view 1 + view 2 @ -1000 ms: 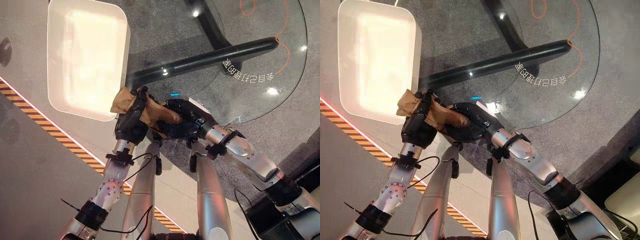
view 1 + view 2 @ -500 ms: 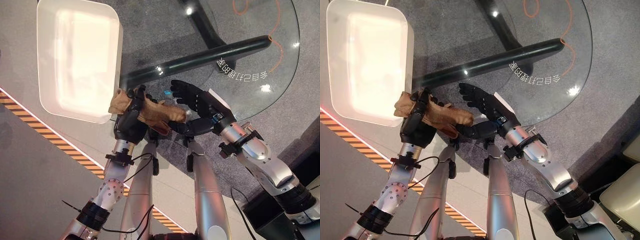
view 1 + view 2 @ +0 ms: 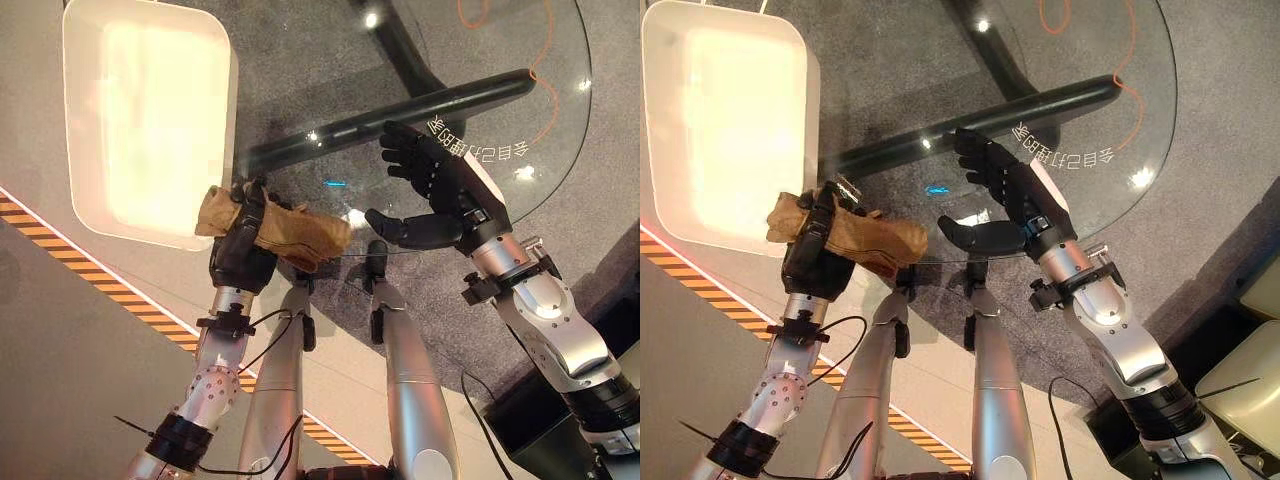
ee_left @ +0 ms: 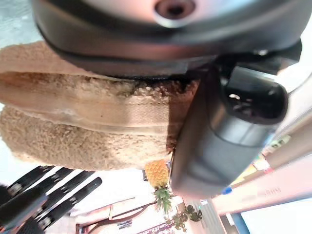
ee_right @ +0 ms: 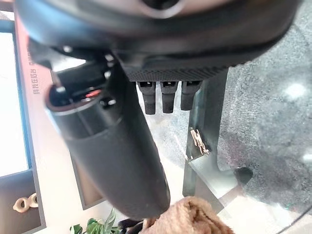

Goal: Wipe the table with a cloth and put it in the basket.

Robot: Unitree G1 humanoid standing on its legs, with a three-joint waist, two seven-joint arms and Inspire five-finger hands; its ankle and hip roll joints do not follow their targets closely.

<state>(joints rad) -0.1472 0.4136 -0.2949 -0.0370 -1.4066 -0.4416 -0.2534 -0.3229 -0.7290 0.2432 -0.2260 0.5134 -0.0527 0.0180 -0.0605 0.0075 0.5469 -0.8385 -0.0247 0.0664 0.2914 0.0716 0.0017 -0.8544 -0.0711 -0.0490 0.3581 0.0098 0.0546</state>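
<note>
Cloth [image 3: 285, 228], tan and folded, sits clamped in the curled fingers of the left hand [image 3: 240, 255] at the near rim of the glass table [image 3: 560, 130], just beside the near corner of the white basket [image 3: 150, 120]. Right hand [image 3: 440, 190] hangs over the glass nearby, fingers spread and straight, holding nothing, apart from the cloth.

Grey carpet [image 3: 300, 60] shows under the glass. A black-and-orange striped line [image 3: 110, 290] crosses the floor at 8 o'clock. A pale seat [image 3: 1240, 380] sits at 4 o'clock.
</note>
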